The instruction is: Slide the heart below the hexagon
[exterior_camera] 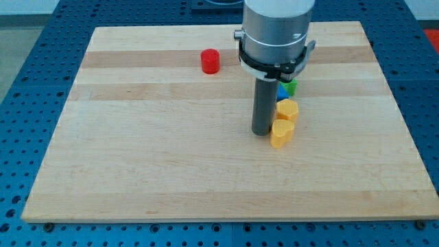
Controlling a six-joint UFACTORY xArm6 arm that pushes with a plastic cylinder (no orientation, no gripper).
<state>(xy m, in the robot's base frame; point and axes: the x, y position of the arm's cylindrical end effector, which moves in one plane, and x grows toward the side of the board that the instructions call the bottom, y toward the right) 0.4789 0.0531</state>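
Note:
A yellow heart block [281, 133] lies right of the board's centre. A yellow hexagon block [287, 110] sits just above it toward the view's top, touching it. My tip [261, 132] rests on the board just left of the heart, close to or touching it. A blue block [282, 90] and a green block [291, 86] sit above the hexagon, partly hidden by the arm; their shapes cannot be made out.
A red cylinder block [210, 61] stands toward the view's top, left of the arm. The wooden board [137, 151] lies on a blue perforated table [20, 62]. The arm's grey body [276, 31] covers part of the board's top.

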